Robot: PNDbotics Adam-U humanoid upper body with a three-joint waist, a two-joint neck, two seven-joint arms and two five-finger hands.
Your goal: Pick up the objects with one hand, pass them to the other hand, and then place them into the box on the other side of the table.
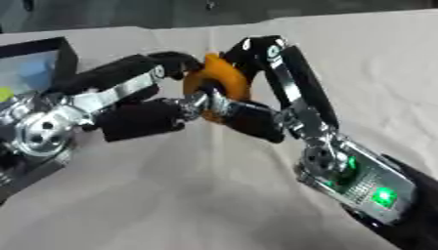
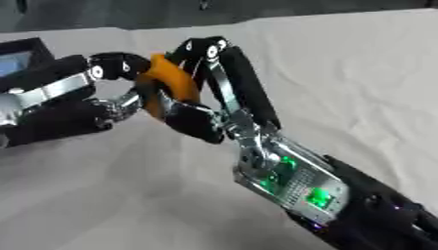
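Left hand [image 1: 128, 105]: enters from the left edge, silver wrist joint low at the edge, black fingers extended rightward and curled at the tips. Right hand [image 1: 265, 93]: enters from the lower right corner, green lights lit on its back, fingers arched up and curled leftward. Fingertips of both hands meet mid-frame.

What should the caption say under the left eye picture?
The left hand releases and the right hand grips an orange ring mid-handover.
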